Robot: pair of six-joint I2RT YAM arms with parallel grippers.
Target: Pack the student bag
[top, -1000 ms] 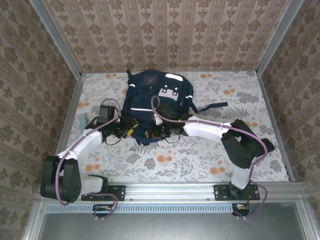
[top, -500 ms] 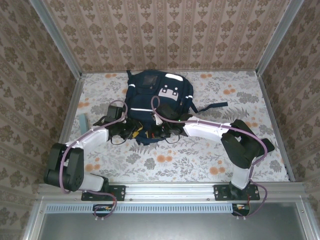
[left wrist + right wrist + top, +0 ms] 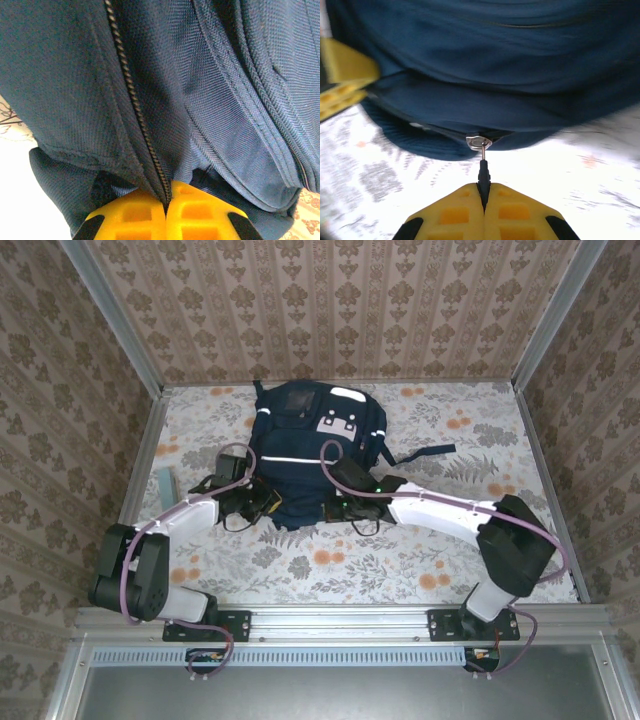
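- Navy fabric marks the bag point(image 3: 315, 440), lying flat at the middle of the table point(image 3: 450, 550), nearer the back wall than the arms, with a thin white stripe point(image 3: 290, 459) across its front and pale patches above that.
- A dark strap point(image 3: 425, 452) trails from the bag's right side onto the flowered table cover.
- A black zip point(image 3: 131, 95) runs down the bag's cloth in the left wrist view, straight into the meeting line of the left jaws.
- The left jaws, at the bag's near left corner, are pressed together on the bag's cloth at that zip seam; their yellow fingers point(image 3: 132, 215) touch each other, with fabric bunched just above them.
- A silver slider point(image 3: 479, 142) sits at the bag's near edge in the right wrist view, with a thin black pull point(image 3: 483, 172) hanging from it.
- The right jaws, at the bag's near right corner, are closed and pinching that pull between yellow fingers point(image 3: 512, 215).
- Both white arms reach in from the near rail point(image 3: 340, 622), the left arm point(image 3: 180, 515) bent in from the left and the right arm point(image 3: 440, 508) stretched in from the right, their tips near each other along the bag's near edge.
- A small flat grey-blue item point(image 3: 165, 482) lies by the table's left edge, apart from the bag.
- Patterned wallpaper point(image 3: 340, 300) lines the walls on three sides.
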